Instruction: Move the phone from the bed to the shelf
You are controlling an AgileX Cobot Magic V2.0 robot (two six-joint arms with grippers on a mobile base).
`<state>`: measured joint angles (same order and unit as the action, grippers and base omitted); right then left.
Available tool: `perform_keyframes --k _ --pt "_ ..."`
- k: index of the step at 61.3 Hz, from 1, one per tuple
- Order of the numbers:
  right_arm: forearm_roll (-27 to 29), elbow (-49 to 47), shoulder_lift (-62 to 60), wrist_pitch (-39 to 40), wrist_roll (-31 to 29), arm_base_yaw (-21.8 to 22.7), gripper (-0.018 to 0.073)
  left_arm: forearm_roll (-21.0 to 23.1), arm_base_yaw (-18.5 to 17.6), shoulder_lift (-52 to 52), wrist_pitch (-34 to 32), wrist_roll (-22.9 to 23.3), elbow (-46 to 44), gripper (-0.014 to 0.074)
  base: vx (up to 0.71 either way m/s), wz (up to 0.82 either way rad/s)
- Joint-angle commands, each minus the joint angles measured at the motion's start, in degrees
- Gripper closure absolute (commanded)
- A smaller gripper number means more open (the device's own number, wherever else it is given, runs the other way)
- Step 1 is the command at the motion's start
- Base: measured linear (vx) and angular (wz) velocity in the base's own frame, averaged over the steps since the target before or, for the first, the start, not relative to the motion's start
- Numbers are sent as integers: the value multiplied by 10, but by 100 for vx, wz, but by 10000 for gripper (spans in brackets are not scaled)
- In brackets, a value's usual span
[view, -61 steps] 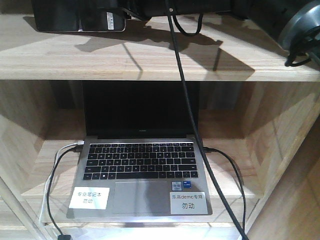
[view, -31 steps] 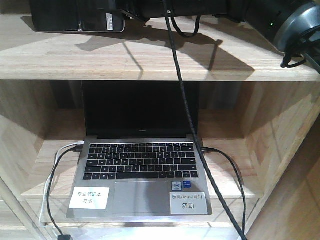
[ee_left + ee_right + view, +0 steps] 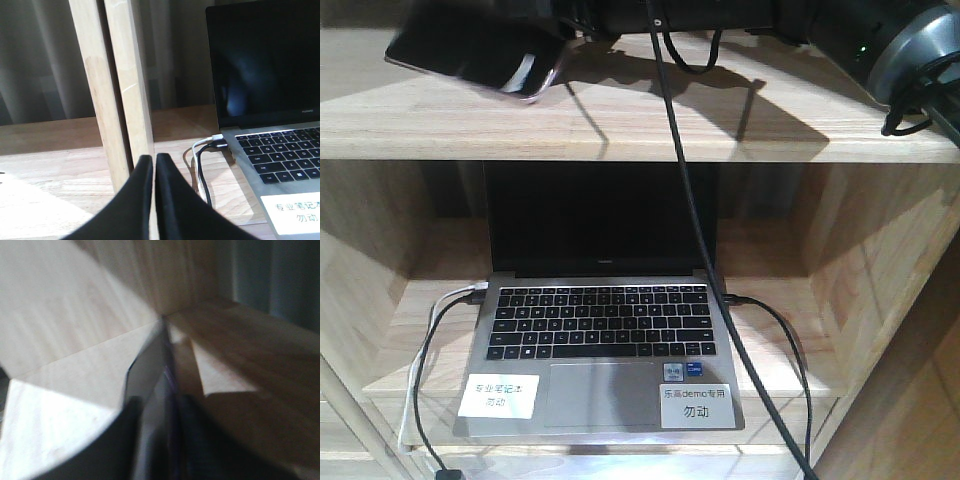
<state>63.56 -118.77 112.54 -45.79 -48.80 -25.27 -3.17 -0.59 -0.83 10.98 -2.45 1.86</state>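
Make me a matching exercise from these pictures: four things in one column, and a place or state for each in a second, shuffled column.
Things:
1. phone
2. laptop
3. left tool
4. black cable

Places or states:
A. open, screen dark, in the lower compartment
B. fingers together, holding nothing, low beside an upright plank
C. tilted above the top plank of the shelf, clamped in the right tool
D. hanging down in front of the laptop screen

Pairs: 1-C, 2-A, 3-B, 4-D

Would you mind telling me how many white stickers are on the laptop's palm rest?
2: one white sticker at the front-left corner of the laptop, another at the front-right, beside the trackpad. None appears hidden.
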Motion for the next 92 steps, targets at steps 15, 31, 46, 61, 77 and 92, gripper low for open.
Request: perform_keyframes --k 15,31,46,61,77,92 --pt "-13 -19 -27 56 -6 1 -164 3 -1 -6 -42 2 -15 596 0 0" --pt "-36 -19 -35 55 -3 1 -156 3 -1 -6 -42 2 -15 596 0 0" --pt "-39 -19 -53 38 -2 1 -91 3 -1 -6 -42 2 -15 596 0 0" --pt "-92 -19 -84 32 46 1 200 3 -1 -6 -42 2 -15 596 0 0" --pt "-112 -19 -119 24 75 1 564 3 -1 -6 -42 2 -15 596 0 0" --pt "-124 90 -181 98 66 -5 562 3 -1 -6 -42 2 -15 596 0 0"
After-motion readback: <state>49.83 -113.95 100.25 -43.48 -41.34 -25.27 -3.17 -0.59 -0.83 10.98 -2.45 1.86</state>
